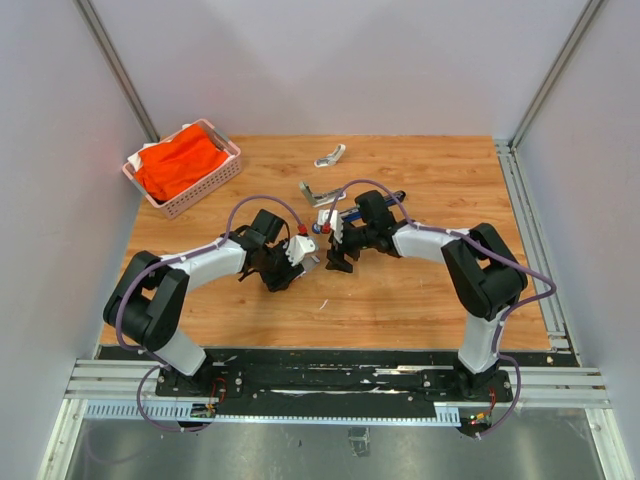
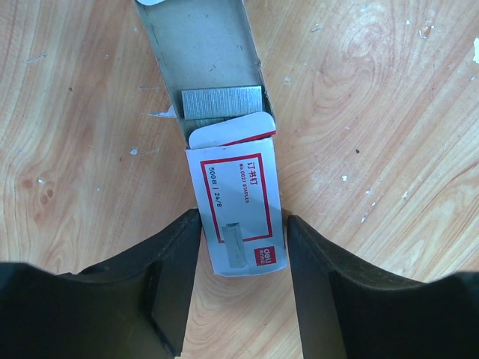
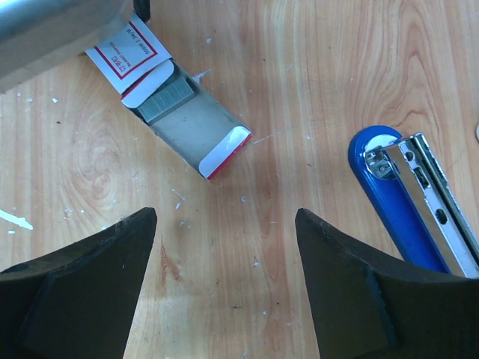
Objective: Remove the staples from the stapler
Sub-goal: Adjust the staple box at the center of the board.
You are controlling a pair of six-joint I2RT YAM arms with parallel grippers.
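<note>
Left gripper (image 2: pixel 239 221) sits with its fingers on either side of the box (image 2: pixel 243 217), apparently clenched on the white sleeve, though at the right-hand finger the contact is hard to make out. The grey tray is slid out toward 12 o'clock in the left wrist view. A block of staples (image 2: pixel 222 103) lies across the tray just above the sleeve's flap.

In the right wrist view the stapler (image 3: pixel 389 202) lies at 3 o'clock, with its blue body flat on the table (image 1: pixel 430 300) and its metal rail folded open. I cannot tell whether any strip is left in that rail. Right gripper (image 3: pixel 224 213) hangs released, jaws wide, over bare wood between box and stapler.

The step in hand looks like carrying staples from tray to rail. To do it well, the left arm should pin the sleeve flat so the tray does not slide. The right should pinch any strip lightly by its long sides, since a hard squeeze would likely snap it.

A pink basket (image 1: pixel 185 190) with an orange cloth (image 1: pixel 180 163) stands at 10 o'clock on the table, well apart.
</note>
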